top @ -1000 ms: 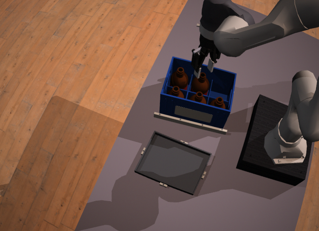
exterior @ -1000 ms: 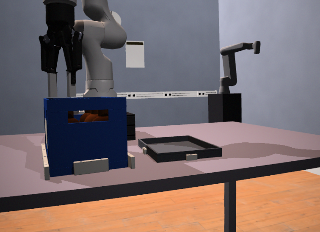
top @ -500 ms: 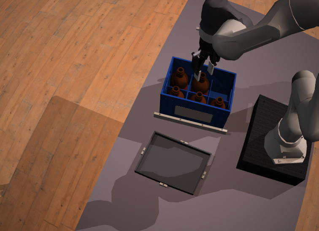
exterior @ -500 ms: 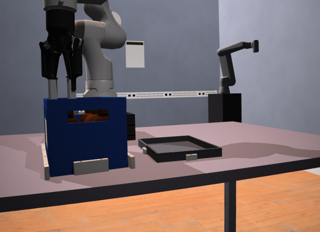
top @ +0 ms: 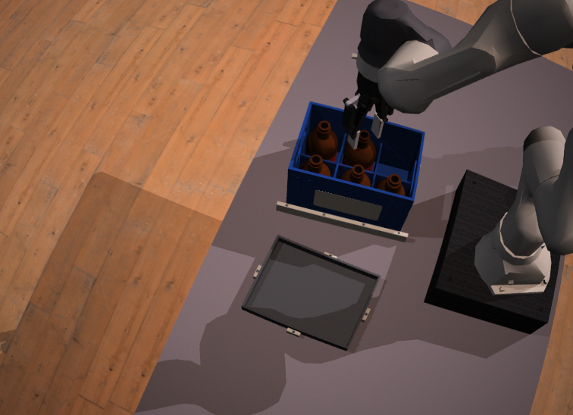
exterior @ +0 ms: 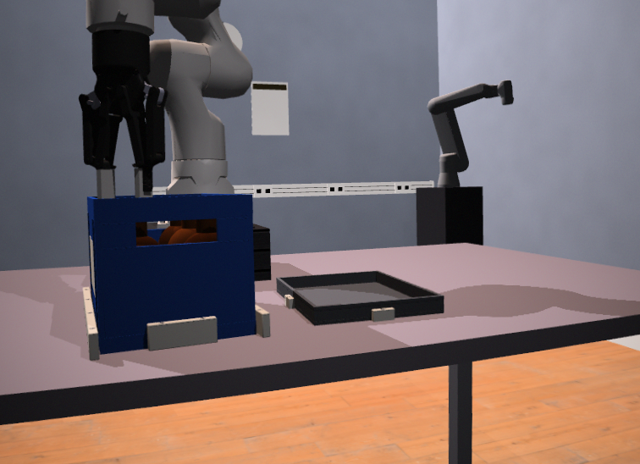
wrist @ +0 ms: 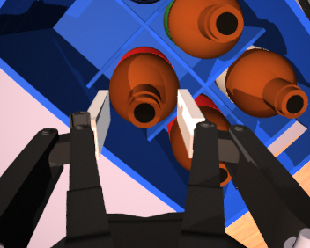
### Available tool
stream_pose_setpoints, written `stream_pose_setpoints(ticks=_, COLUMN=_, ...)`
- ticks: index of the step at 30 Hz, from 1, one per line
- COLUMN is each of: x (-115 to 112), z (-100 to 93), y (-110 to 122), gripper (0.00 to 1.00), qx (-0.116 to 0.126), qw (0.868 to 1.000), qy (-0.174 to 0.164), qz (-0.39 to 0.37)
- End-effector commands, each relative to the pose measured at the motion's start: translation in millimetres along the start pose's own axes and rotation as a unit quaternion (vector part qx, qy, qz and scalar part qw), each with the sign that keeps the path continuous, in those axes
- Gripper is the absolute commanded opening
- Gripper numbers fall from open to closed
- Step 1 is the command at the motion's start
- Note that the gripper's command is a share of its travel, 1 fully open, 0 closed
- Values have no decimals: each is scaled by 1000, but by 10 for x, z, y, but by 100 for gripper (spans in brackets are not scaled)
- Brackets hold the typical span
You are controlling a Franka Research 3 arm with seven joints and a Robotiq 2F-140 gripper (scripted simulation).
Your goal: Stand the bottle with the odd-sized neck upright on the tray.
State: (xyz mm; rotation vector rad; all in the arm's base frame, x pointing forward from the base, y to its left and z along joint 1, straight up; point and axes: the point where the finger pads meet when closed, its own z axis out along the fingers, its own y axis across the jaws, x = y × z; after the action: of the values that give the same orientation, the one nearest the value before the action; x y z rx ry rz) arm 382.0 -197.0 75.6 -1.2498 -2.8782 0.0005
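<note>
The blue crate (top: 301, 185) (exterior: 176, 282) stands level with five brown bottles upright in it. My gripper (top: 365, 132) (exterior: 124, 183) (wrist: 143, 105) is open, pointing down, its pads either side of the back-row middle bottle (top: 361, 154) (wrist: 139, 75), tips near rim height. It holds nothing. The back-left bottle (top: 322, 143) is beside the pad at right in the wrist view. In front are the left (top: 315, 164) (wrist: 258, 81), middle (top: 358, 176) (wrist: 192, 22) and right (top: 392, 186) bottles. I cannot tell whose neck differs. The dark tray (top: 311, 290) (exterior: 347, 293) lies flat without bottles.
The crate's back-right compartment (top: 394, 168) (wrist: 95, 31) holds no bottle. Pale strips (top: 342, 221) (exterior: 181, 333) flank the crate's base, and small blocks (top: 292, 332) (exterior: 383, 314) edge the tray. The arm's black base (top: 449, 271) stands right of the crate in the top view.
</note>
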Motion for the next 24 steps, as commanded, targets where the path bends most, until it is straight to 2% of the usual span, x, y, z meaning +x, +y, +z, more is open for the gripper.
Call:
stream_pose_setpoints(ticks=1, x=-14, z=21, y=11, gripper=44, qx=-4, qw=1000, qy=-2, qz=-5)
stream_pose_setpoints(ticks=24, x=-14, z=54, y=11, gripper=44, qx=-4, qw=1000, qy=-2, qz=-5)
